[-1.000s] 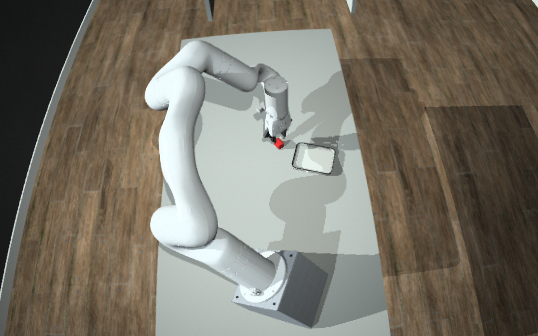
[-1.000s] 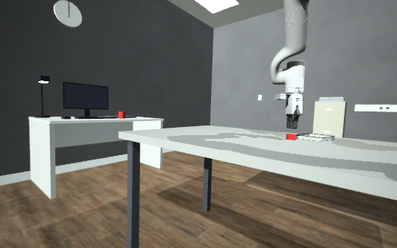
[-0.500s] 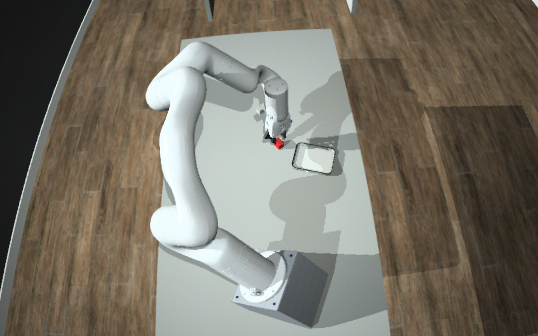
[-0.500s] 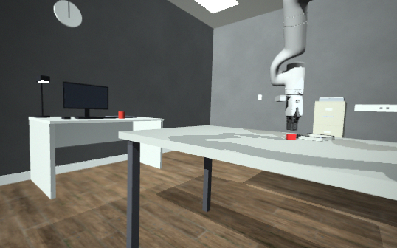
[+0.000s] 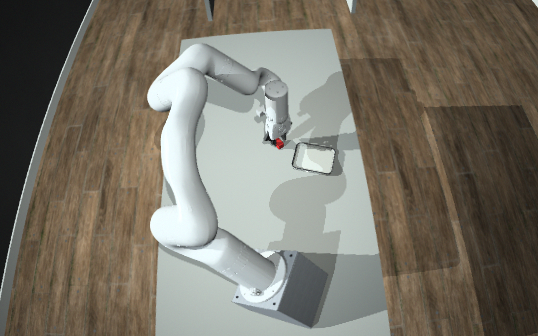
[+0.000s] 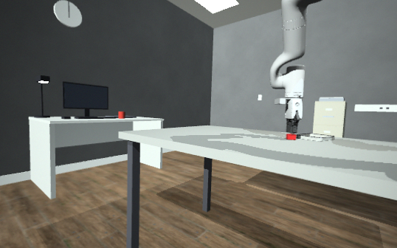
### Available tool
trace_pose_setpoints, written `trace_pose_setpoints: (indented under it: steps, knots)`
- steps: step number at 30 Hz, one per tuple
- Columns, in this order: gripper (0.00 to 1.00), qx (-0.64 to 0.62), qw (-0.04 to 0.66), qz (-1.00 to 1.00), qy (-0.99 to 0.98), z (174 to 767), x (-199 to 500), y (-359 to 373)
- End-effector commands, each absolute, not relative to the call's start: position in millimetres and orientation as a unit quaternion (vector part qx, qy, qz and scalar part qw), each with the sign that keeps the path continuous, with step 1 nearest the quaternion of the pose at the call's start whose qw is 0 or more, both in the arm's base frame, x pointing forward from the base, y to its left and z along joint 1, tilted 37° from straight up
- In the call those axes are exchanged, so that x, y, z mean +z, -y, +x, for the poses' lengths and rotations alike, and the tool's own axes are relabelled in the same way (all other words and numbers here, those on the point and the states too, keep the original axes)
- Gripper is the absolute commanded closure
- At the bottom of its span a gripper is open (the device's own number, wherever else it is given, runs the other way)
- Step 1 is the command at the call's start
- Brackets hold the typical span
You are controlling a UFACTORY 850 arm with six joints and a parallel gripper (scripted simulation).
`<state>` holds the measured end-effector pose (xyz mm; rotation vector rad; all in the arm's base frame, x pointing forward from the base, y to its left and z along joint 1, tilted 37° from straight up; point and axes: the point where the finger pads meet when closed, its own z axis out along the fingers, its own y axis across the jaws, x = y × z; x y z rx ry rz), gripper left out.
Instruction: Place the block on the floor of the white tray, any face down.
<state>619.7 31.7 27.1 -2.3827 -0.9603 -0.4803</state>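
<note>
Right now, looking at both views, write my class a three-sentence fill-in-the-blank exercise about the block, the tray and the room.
The block is ___ in colour.
The block rests on the ___, not inside the white tray.
A round ___ hangs high on the dark wall.
Missing words: red; table; clock.

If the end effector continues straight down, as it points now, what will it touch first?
Most likely the red block, which sits directly under the end effector. Beneath it lies the table. Their exact gap is unclear.
</note>
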Motion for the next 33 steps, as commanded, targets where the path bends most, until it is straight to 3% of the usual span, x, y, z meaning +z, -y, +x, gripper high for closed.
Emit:
trace_pose_setpoints:
  steps: [1,33]
  knots:
    - [0.51,-0.178,0.261,-0.880,0.355,621,26,-32]
    - [0.51,-0.178,0.261,-0.880,0.355,623,14,-41]
